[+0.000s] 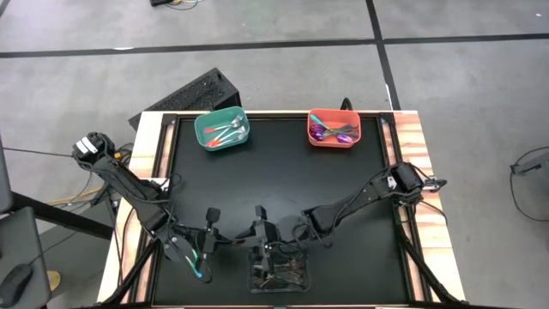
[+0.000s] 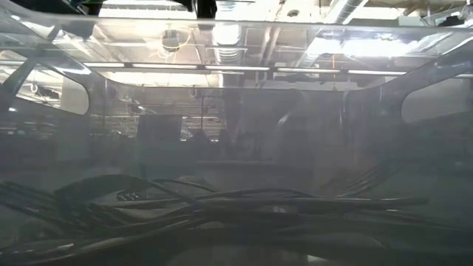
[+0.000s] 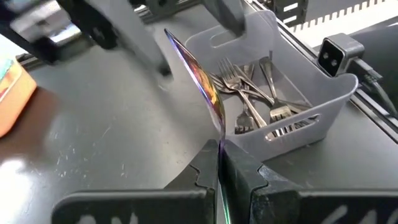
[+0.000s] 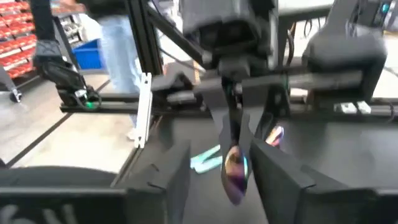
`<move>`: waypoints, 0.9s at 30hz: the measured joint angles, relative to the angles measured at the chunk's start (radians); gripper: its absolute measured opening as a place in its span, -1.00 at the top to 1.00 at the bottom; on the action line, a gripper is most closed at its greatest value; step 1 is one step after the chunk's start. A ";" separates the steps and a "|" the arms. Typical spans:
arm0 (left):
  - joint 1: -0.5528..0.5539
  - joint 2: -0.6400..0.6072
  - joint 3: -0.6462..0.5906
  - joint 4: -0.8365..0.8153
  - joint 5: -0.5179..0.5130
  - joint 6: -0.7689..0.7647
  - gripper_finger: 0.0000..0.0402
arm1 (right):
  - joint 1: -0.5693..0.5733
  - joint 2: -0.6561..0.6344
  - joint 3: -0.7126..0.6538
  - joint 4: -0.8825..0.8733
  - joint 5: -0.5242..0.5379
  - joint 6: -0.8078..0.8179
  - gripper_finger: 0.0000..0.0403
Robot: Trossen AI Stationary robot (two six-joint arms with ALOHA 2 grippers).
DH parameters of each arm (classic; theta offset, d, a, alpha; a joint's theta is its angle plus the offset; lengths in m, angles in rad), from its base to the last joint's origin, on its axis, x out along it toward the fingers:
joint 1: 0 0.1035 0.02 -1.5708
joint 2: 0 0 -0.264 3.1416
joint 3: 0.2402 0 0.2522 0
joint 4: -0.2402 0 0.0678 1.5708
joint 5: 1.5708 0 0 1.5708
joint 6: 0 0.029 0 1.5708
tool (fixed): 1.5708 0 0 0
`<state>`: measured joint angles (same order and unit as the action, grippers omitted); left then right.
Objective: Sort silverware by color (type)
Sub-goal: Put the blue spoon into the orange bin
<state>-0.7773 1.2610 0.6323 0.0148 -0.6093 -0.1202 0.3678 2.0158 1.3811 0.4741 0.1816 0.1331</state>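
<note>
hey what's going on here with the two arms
A two-armed robot is sorting small iridescent cutlery into bins. At the near edge of the black table, the left gripper is shut on an iridescent piece with a teal handle, held beside the clear plastic tray of grey forks. The right gripper sits close opposite, its fingers open around the shiny head. At the far edge, a teal bin and an orange-red bin already hold some pieces.

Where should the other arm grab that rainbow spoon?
Probably the spoon at its neck, just below the rainbow bowl, coming from the free bowl end. The left gripper is shut on the teal handle, so only the head sticks out, toward the open right gripper.
</note>
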 joint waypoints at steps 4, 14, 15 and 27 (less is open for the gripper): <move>0.000 0.000 0.000 0.003 -0.001 0.000 1.00 | -0.001 0.001 0.000 -0.034 0.000 0.038 -0.05; 0.000 0.000 0.000 0.000 -0.010 -0.010 1.00 | -0.010 0.001 0.000 -0.081 -0.010 0.078 0.82; 0.001 0.000 0.000 0.000 -0.008 -0.018 1.00 | -0.009 0.001 0.000 -0.082 -0.012 0.072 0.90; -0.008 0.000 0.001 -0.061 0.067 -0.206 0.62 | 0.113 -0.204 -0.001 -0.505 0.078 0.070 0.97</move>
<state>-0.7857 1.2606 0.6336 -0.0463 -0.5427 -0.3265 0.4803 1.8114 1.3804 -0.0311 0.2593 0.2028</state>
